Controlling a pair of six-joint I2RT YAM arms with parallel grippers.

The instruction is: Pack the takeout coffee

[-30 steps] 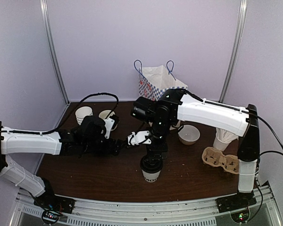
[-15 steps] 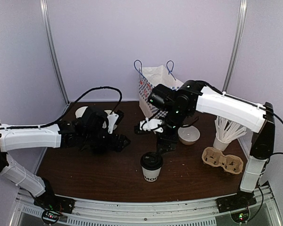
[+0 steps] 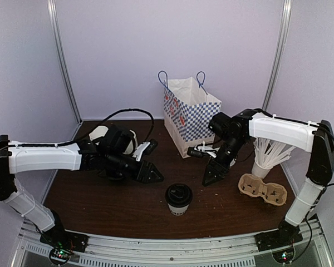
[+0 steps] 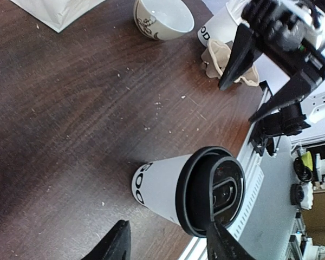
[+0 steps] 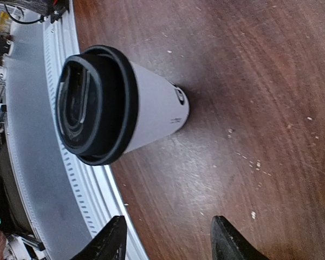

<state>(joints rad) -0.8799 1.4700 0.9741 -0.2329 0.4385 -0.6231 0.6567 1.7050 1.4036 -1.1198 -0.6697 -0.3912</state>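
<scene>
Both sets of my jaws are apart with nothing in them. My left gripper (image 3: 155,176) sits low just left of the cup (image 3: 178,199), my right gripper (image 3: 212,177) just to its far right. The cup stands upright, lid on, at the near edge of the table (image 3: 111,208), well apart from the bag (image 3: 192,111) at the far side.

What worries me:
- The cup is close to that near edge. If a finger clips the lid on the way in, I reckon it tips toward the rail.
- It's paper, so squeezing too hard could buckle the wall and pop the lid.
- Both arms are crowding one small cup. If both go for it, they could bump.
- The bag looks light, and catching its rim with the cup could knock it over.
</scene>
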